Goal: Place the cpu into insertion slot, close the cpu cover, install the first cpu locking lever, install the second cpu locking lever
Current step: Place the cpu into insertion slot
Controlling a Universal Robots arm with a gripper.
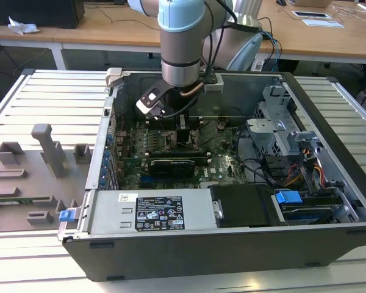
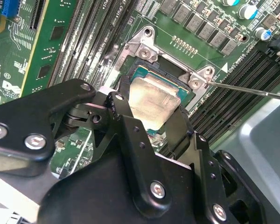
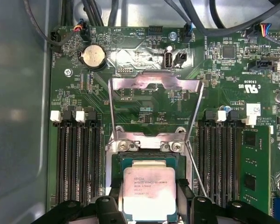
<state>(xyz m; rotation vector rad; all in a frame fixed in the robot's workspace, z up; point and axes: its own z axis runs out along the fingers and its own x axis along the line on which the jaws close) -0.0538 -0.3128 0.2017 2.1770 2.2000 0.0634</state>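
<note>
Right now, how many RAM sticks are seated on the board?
1. The green memory stick stands in the outermost slot of one bank beside the cpu. Other slots look empty where visible; some parts are hidden.

The cpu (image 3: pixel 149 191) has a dull, brushed silvery metal top. The cpu cover (image 3: pixel 151 84) is shiny bare metal. The motherboard (image 3: pixel 144 107) is smooth green.

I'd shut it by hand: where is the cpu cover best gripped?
Probably by the free crossbar of the cpu cover, farthest from its hinge, coming from above: it stands open, and that thin bar is clear of the cpu.
</note>
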